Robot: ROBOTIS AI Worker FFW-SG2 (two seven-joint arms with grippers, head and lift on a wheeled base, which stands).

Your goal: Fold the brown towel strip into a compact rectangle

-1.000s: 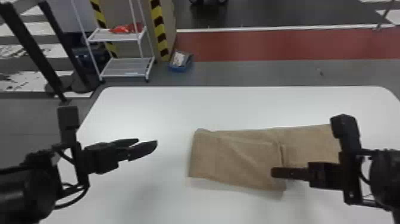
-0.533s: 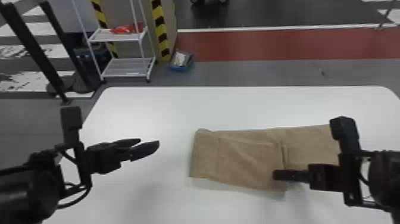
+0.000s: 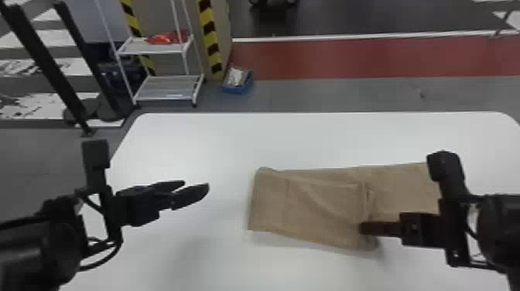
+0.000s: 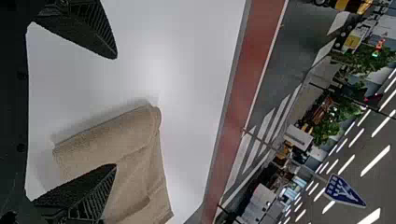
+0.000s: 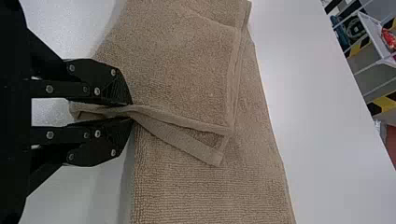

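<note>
**Square the corner before letting go**

Clock read over the counter (image 3: 216,143): 12 far side, 6 robot side. Brown towel strip (image 3: 309,205) lies flat from the centre out toward 3 o'clock. Its 9 o'clock end is doubled over; beyond that flap (image 5: 177,56) a lower, ribbed tail (image 5: 210,196) runs on toward 3.

Right claw (image 5: 130,111): nipped narrow on the flap's near corner, at the towel's 6 o'clock edge. Left claw (image 4: 116,111): spread wide, nothing between its fingers, well off the cloth toward 9.

Step in hand, as I judge it: tidying the first fold. The flap sits askew, its near corner hanging out past the under-layer toward 6. The hem (image 5: 182,120) gathers at the pinch and a loose band (image 5: 187,144) splays out beside it.

Handling: ease the corner toward 12 until the near edges line up. Draw just enough toward 3 to take out the slant; a hard pull would likely drag the whole strip or lift the 9 o'clock crease. Lay the hem down flat, then part the fingers a little and back off toward 3, low and slow, since terry tends to cling. If the crease slides, the left claw could pin it. Tail fold comes after; any bunching left here would make it bulky.
</note>
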